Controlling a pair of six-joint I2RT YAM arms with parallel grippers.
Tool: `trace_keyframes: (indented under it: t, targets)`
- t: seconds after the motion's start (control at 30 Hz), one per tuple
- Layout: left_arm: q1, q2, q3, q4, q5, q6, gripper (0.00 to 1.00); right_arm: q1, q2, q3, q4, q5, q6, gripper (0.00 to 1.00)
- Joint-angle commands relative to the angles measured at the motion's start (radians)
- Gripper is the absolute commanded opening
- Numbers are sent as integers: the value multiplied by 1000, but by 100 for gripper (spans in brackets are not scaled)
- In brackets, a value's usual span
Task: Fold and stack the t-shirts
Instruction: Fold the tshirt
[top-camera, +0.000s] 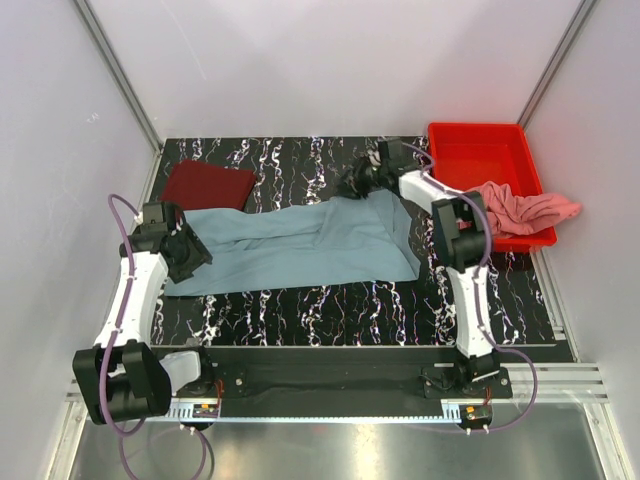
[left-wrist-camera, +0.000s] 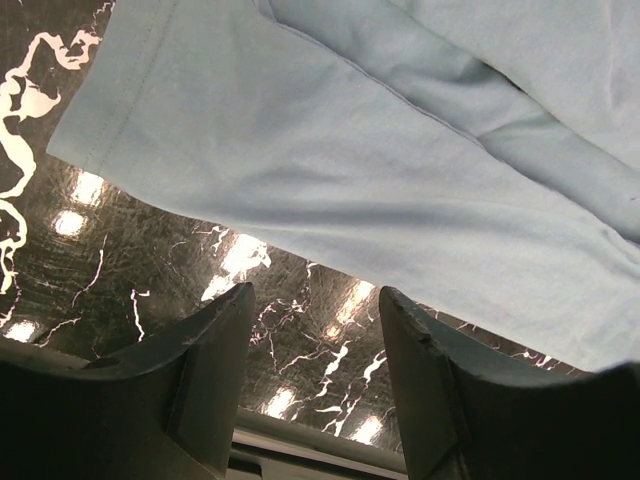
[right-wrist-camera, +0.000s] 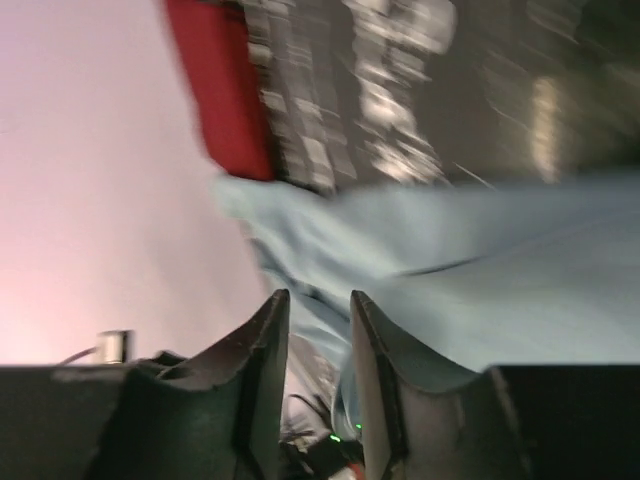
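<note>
Grip on the grey-blue shirt
Left claw spread just beside it, right claw hold unclear; pinch both edges evenly.

Matt grey-blue cloth t-shirt — glossy marbled tabletop — smooth plastic tray

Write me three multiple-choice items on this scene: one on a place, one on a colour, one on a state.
1. Where is the pink t-shirt?
A. draped over the red tray's rim
B. on the floor
C. in a gripper

2. What colour is the spread t-shirt across the table?
A. maroon
B. grey-blue
C. pink

3. How is the left gripper?
A. shut on cloth
B. open, empty
C. shut, empty

Answers:
1. A: it hangs over the tray's near right edge.
2. B: pale grey-blue cloth spans the middle.
3. B: its fingers stand apart with only tabletop between them.
</note>
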Motion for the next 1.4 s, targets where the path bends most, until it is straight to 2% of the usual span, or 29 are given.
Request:
trace_keyframes:
  t: [0.0,0.03,0.07,0.1,0.17,0.2,0.23,0.3,0.4,0.5,0.67,0.8,1.0,1.03,1.2,1.23,1.33,1.37]
  targets:
    - [-6,13,51,20,10,6,58,74,147,248,241,-137,246,39]
    - [-7,25,60,20,14,0,58,77,167,364,191,-159,245,43]
    - [-10,28,66,17,16,-2,57,70,147,382,140,-159,219,45]
    - [-15,30,77,20,17,-3,57,59,120,390,15,-124,105,52]
    - [-19,25,78,34,13,1,58,38,52,404,-156,-75,-44,58]
    - [-21,30,80,37,13,7,58,16,38,410,-307,-40,-159,59]
    - [-21,31,80,39,13,12,58,5,23,401,-371,-34,-204,59]
    - [-22,42,84,43,21,36,58,-4,-38,354,-516,49,-346,59]
    - [-41,69,95,66,67,82,58,-1,-149,185,-583,165,-488,59]
    - [-76,115,123,62,63,96,58,-2,-249,-40,-572,247,-562,59]
    - [-84,168,141,98,85,76,59,-2,-303,-168,-565,292,-594,60]
    - [-84,276,231,100,85,128,60,4,-319,-234,-546,288,-571,57]
    - [-102,586,491,-4,168,216,60,14,-330,-256,-564,472,-527,59]
    - [-113,612,542,-19,153,225,60,13,-326,-248,-561,497,-508,60]
    - [-176,712,601,-53,-34,251,64,19,-270,-141,-572,629,-323,69]
    - [-183,712,604,-47,-44,268,68,25,-243,-119,-584,635,-304,70]
    - [-208,705,627,-59,-70,305,72,60,-233,-73,-603,663,-258,75]
    - [-211,695,629,-63,-64,305,72,65,-237,-73,-601,693,-223,80]
